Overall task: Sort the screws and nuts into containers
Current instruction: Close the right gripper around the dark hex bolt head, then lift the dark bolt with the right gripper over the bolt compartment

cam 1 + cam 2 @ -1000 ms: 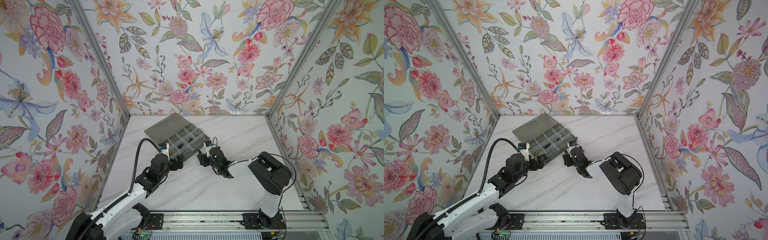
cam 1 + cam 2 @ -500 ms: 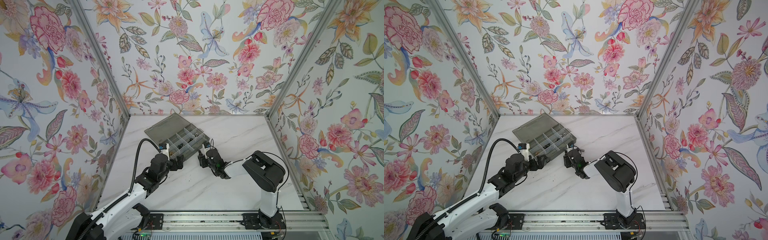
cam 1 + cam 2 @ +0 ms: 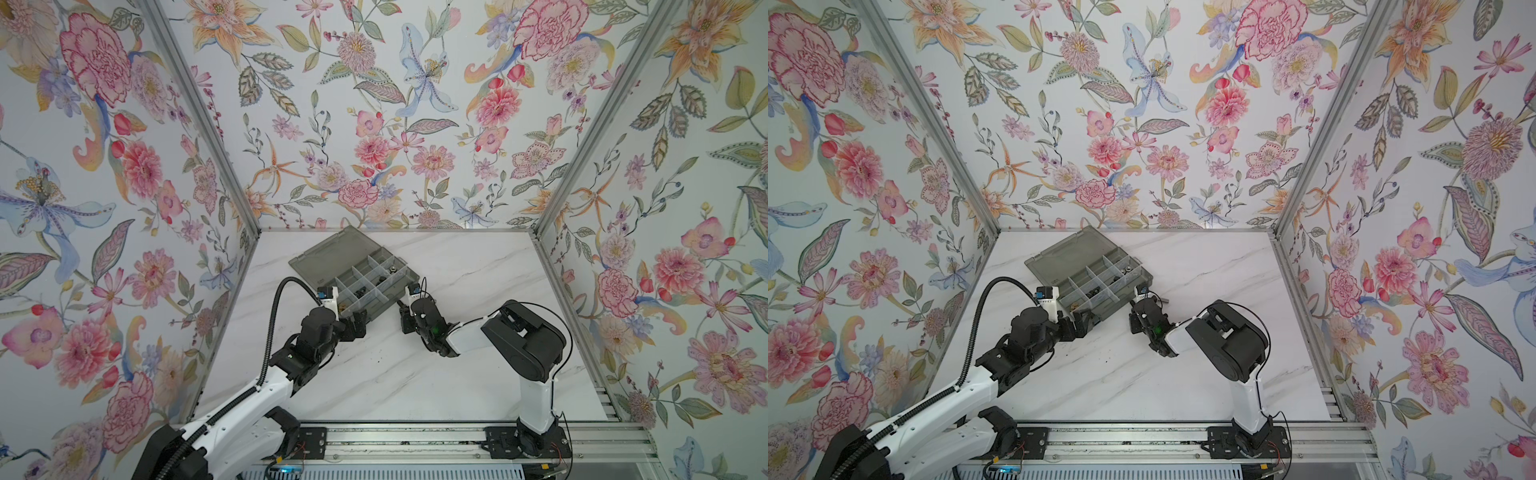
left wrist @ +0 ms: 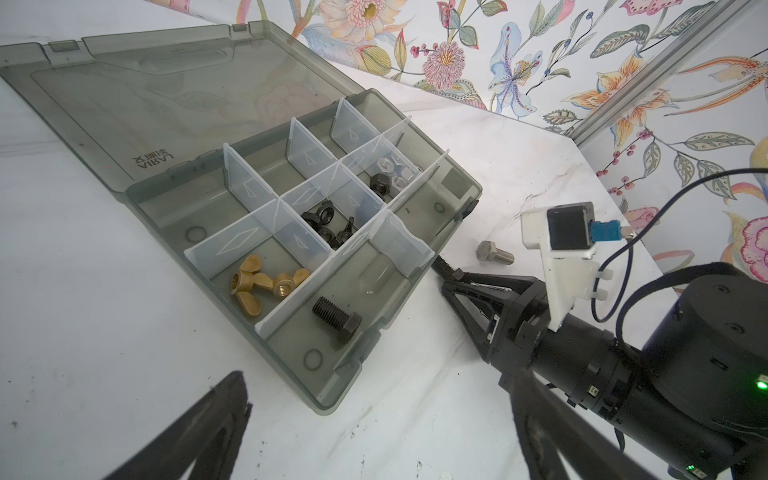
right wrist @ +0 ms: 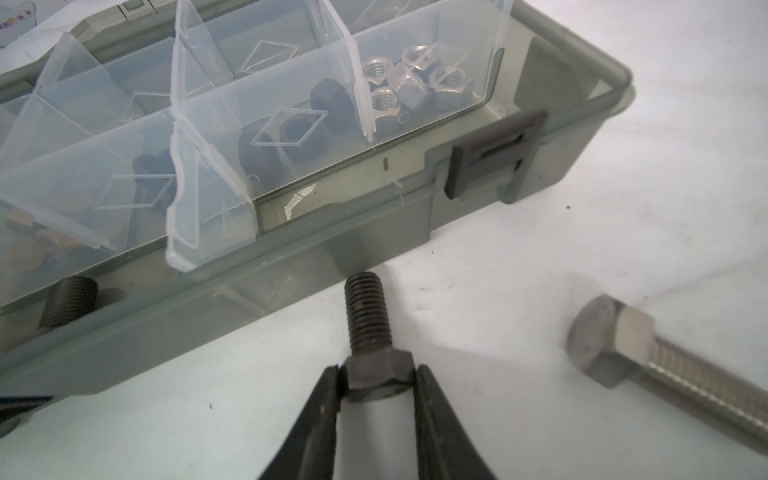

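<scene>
While its hexagonal head was pinched between the two black fingers of the right hand point(image 5: 379, 376), the dark, threaded hex-head metal bolt point(image 5: 369, 316) was held with its long axis running straight out from that hand. The shank tip was pointed at the outer wall of the smoky-grey translucent plastic organizer box point(image 5: 124, 336), just short of it. Whether the bolt was lifted clear of the white marbled tabletop point(image 5: 623, 208) could not be told. Beyond that wall, and off to one side along it, another black bolt point(image 4: 336, 319) was seen lying in the front compartment, so the coming move was judged to call for a lift over the rim rather than a push forward. A larger silver hex-head bolt point(image 5: 615, 345) was seen lying on the tabletop just beside the right hand, apart from the box. The left hand point(image 3: 357, 323) was spread fully open and empty by the box's near corner.
</scene>
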